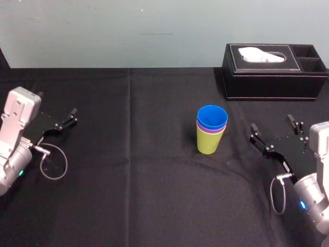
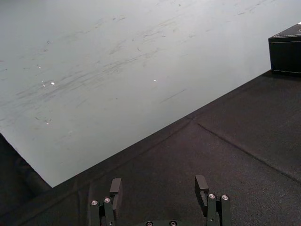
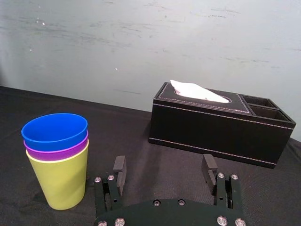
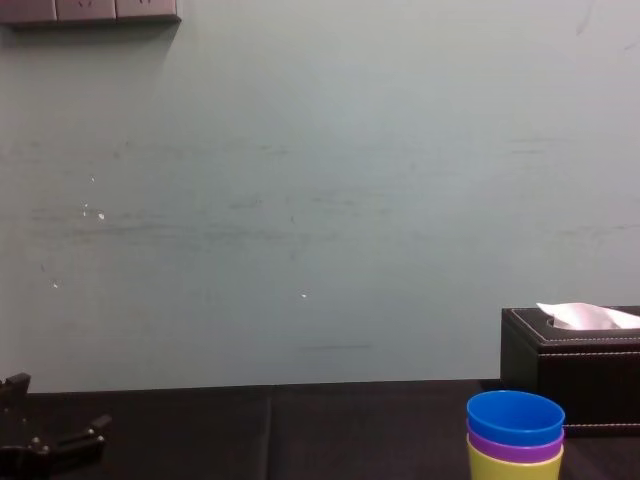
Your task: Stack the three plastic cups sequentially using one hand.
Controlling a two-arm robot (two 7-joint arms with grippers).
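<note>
The three plastic cups stand nested in one upright stack near the table's middle: the blue cup (image 1: 212, 116) on top, the purple cup (image 1: 211, 129) showing as a band under it, the yellow-green cup (image 1: 209, 142) at the bottom. The same stack appears as blue cup (image 3: 54, 131), purple cup (image 3: 56, 152) and yellow-green cup (image 3: 61, 181), and low right in the chest view as blue cup (image 4: 515, 417). My right gripper (image 1: 273, 129) is open and empty, to the right of the stack and apart from it. Far left, my left gripper (image 1: 68, 117) sits open and idle.
A black tissue box (image 1: 272, 72) with a white tissue stands at the back right, behind my right gripper. The black cloth (image 1: 128, 180) covers the table up to the pale wall. Loose cables hang by both wrists.
</note>
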